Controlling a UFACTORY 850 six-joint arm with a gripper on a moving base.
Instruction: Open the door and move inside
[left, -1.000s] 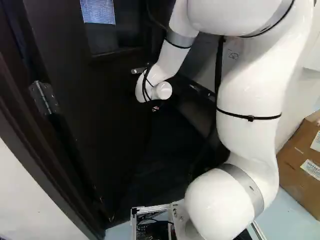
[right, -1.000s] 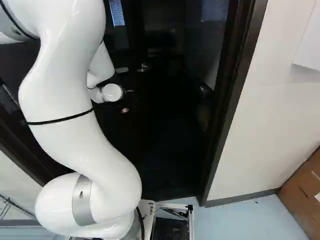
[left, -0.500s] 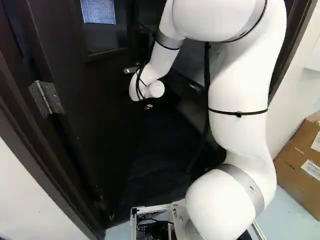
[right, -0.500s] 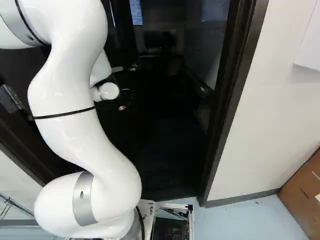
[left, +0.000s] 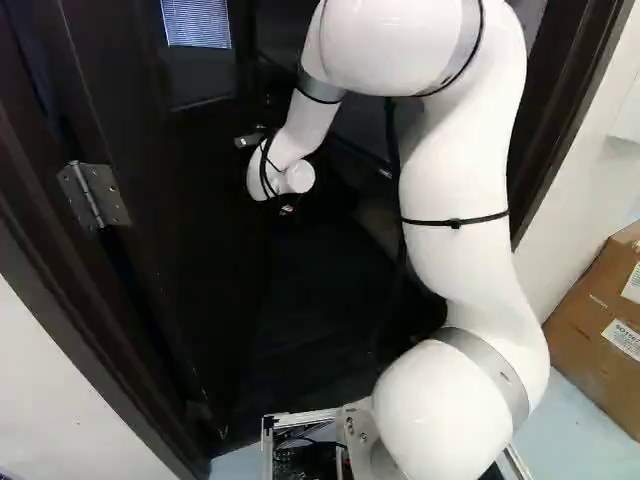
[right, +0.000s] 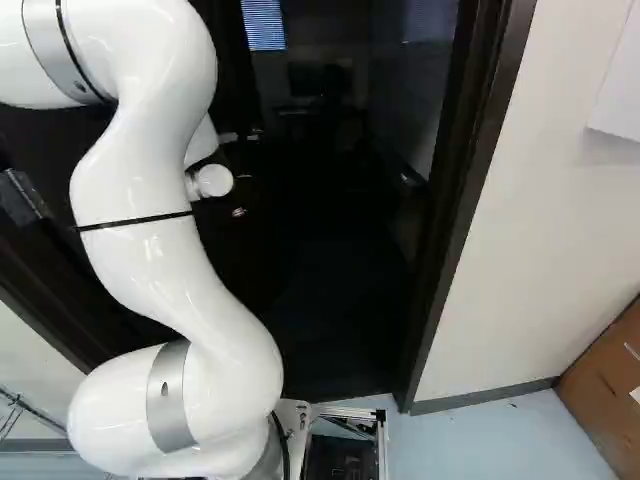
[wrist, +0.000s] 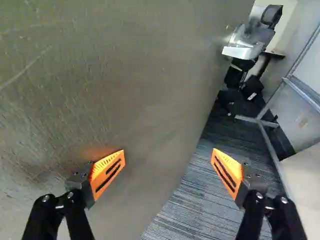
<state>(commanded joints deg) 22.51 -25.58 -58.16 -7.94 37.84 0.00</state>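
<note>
Two fingers (wrist: 108, 172) of the end effector (left: 287, 209) stand wide apart with nothing gripped between them. One finger lies close beside the face of the dark door (left: 180, 280); whether it touches cannot be determined. The door stands ajar at the left of the doorway, carried on a metal hinge (left: 94, 195) along its near left edge. A metal door handle (left: 250, 140) projects near the arm's wrist (left: 275, 168). Striped carpet (wrist: 185, 215) extends ahead of the other finger. The door frame (right: 465, 200) bounds the opening at right; a cardboard box (left: 598, 315) sits farther right.
</note>
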